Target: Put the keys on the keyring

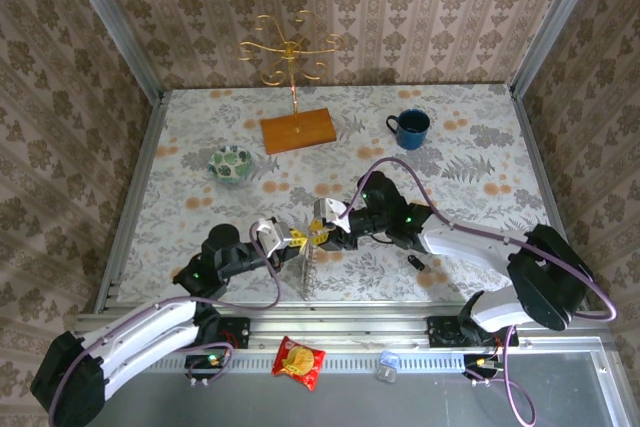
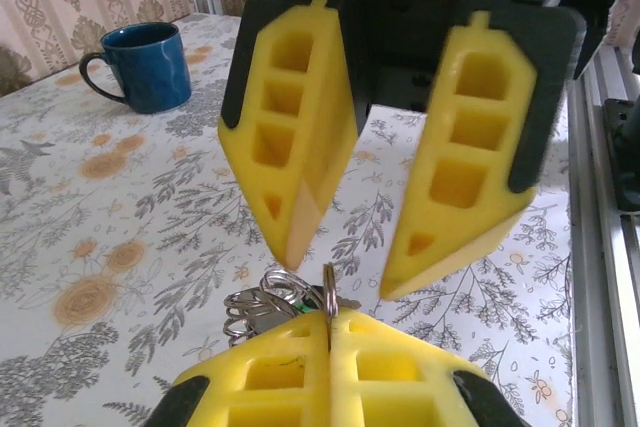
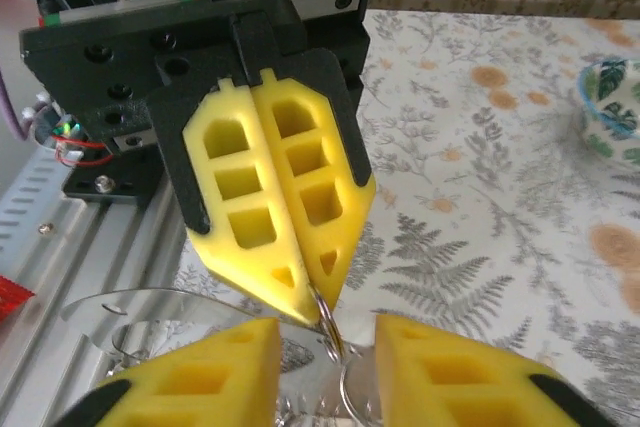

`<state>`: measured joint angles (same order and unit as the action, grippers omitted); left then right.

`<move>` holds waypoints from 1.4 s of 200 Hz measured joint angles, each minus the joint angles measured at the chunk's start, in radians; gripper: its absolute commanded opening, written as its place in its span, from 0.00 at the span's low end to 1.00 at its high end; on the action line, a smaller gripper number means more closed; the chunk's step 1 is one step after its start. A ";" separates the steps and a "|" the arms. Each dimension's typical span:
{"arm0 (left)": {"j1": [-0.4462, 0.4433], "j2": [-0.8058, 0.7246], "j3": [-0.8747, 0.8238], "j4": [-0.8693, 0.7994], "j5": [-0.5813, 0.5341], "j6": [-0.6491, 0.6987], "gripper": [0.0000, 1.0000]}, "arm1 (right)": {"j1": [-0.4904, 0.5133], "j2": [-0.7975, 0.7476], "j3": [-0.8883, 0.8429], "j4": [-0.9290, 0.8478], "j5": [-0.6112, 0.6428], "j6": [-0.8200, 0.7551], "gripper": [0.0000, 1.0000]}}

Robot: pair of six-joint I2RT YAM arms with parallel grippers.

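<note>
Top view: the left gripper (image 1: pixel 296 239) and right gripper (image 1: pixel 322 234) are meeting tip to tip at the centre of the flowered surface (image 1: pixel 470 177). The keyring (image 1: pixel 307 269) is hanging edge-on just below them. A black key (image 1: pixel 418 263) is lying on the surface to the right. A mug (image 1: pixel 410 128) is sitting at upper right, a bowl (image 1: pixel 230 163) at left, and a gold stand (image 1: pixel 291 57) on a wooden base at top centre.

Left wrist view: the left gripper (image 2: pixel 330 332) is sitting at the bottom, its yellow fingers (image 2: pixel 265 372) pressing together on the thin edge of the keyring (image 2: pixel 328 292). A cluster of small rings (image 2: pixel 262 305) is lying just to the left of it. The right gripper (image 2: pixel 347 272) is facing from above, its fingers (image 2: pixel 290 137) standing apart and touching nothing. The mug (image 2: pixel 150 65) is sitting at upper left.

Right wrist view: the right gripper (image 3: pixel 325 352) is showing at the bottom with fingers (image 3: pixel 215 372) parted. The left gripper (image 3: pixel 312 292) is filling the centre, fingers (image 3: pixel 245 192) closed, gripping the keyring (image 3: pixel 150 305), whose flat band is curving off to lower left. The bowl (image 3: pixel 612 107) is peeking in at the right edge.
</note>
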<state>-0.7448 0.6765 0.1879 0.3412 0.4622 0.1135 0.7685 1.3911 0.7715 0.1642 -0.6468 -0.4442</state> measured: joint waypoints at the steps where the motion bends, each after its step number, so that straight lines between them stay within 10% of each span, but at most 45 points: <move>1: 0.000 -0.001 0.003 -0.005 -0.001 0.001 0.00 | 0.000 -0.002 0.001 -0.004 0.002 -0.001 0.37; 68: -0.014 0.097 0.367 -0.403 -0.048 0.335 0.00 | 0.003 -0.103 0.107 -0.286 0.145 -0.116 0.27; 132: -0.014 0.203 0.448 -0.615 -0.044 0.568 0.00 | 0.010 -0.142 -0.004 -0.137 0.191 -0.072 0.32; 280: -0.014 0.280 0.512 -0.704 0.010 0.643 0.00 | 0.053 -0.069 -0.098 0.123 0.173 -0.057 0.13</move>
<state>-0.7586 0.9565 0.6994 -0.3626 0.4717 0.7567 0.8215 1.3220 0.6731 0.2871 -0.4740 -0.5014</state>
